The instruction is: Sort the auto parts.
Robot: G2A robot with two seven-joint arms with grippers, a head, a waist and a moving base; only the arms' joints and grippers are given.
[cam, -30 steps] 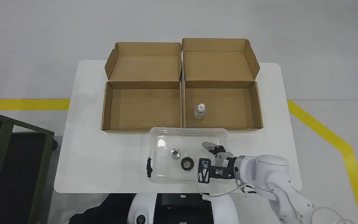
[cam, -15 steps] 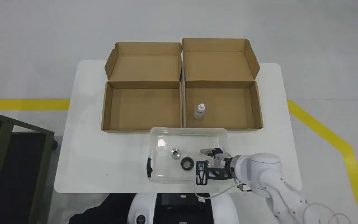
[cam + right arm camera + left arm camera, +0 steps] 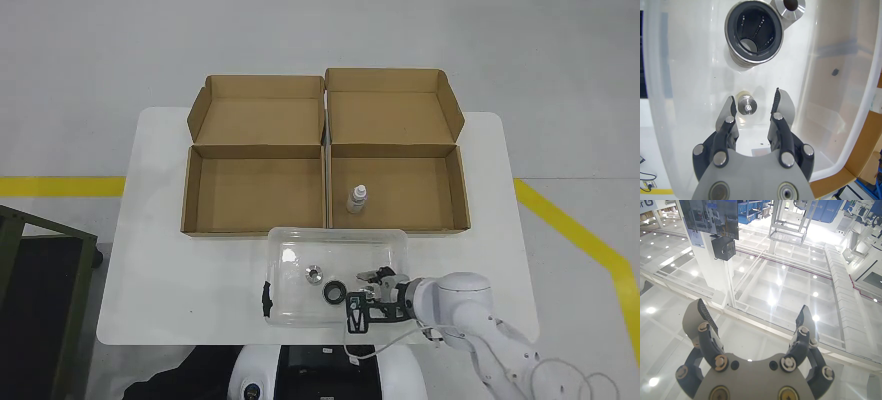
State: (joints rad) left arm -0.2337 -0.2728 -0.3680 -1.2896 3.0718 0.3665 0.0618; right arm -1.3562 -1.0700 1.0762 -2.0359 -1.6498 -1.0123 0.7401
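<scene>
- The white counter [image 3: 180, 290] stands on a pale grey floor [image 3: 100, 60] with yellow lines [image 3: 60, 186] running out on either side. The left wrist view looks up at a white gridded ceiling [image 3: 791, 279] dotted with lamps.
- The left jaws are spread wide and released, pointing at that ceiling.
- Three loose parts lie in the clear plastic tub [image 3: 330, 233] at the counter's near edge:
- a stubby steel pin [image 3: 747, 107] on a cream-coloured base, seen end on;
- a dark ring bearing [image 3: 753, 37] with a steel outer shell and rows of small balls down its bore, tilted on the tub floor;
- a small steel cone piece [image 3: 790, 7] with a dark hole in its middle, just beside the bearing (I cannot tell whether they touch).
- The right jaws are down inside the tub, parted but closing, with one on each side of the steel pin. The pin sits close to one toothed pad [image 3: 733, 108] and apart from the other.
- Two open cardboard boxes sit side by side just beyond the tub, lids folded back. The right box [image 3: 420, 195] holds a small white bottle [image 3: 357, 198], upright near the wall it shares with the left box [image 3: 255, 195].
</scene>
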